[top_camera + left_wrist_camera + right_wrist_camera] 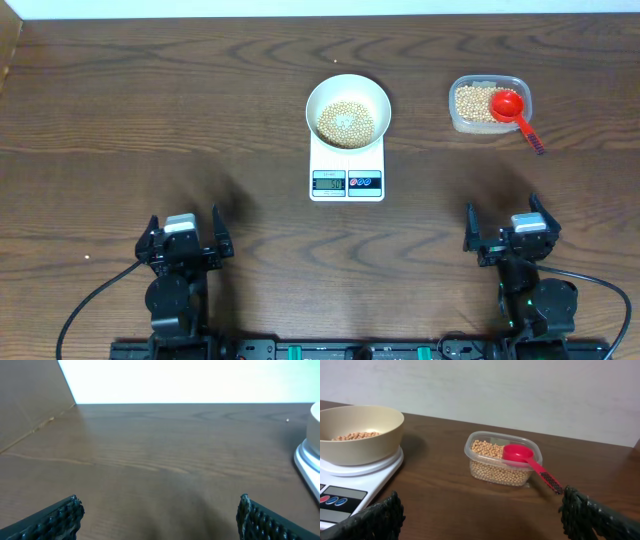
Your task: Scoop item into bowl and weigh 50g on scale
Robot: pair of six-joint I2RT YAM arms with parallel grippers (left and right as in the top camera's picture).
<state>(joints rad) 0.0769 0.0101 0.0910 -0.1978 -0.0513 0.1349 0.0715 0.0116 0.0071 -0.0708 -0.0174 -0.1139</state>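
The white bowl (348, 108) stands on the white scale (347, 173) at the table's middle and holds tan beans (346, 122). The scale's display (329, 182) is lit; its digits are too small to read. In the right wrist view the bowl (357, 435) and scale (350, 485) sit at the left. My left gripper (184, 232) is open and empty at the front left, its fingers wide apart in the left wrist view (159, 510). My right gripper (508, 225) is open and empty at the front right, also seen in the right wrist view (482, 515).
A clear plastic tub (488, 104) of beans stands at the back right with a red scoop (510, 106) resting in it, handle toward the front right. The right wrist view shows the tub (502, 459) and scoop (520, 454). A cardboard wall (30, 400) stands at the far left.
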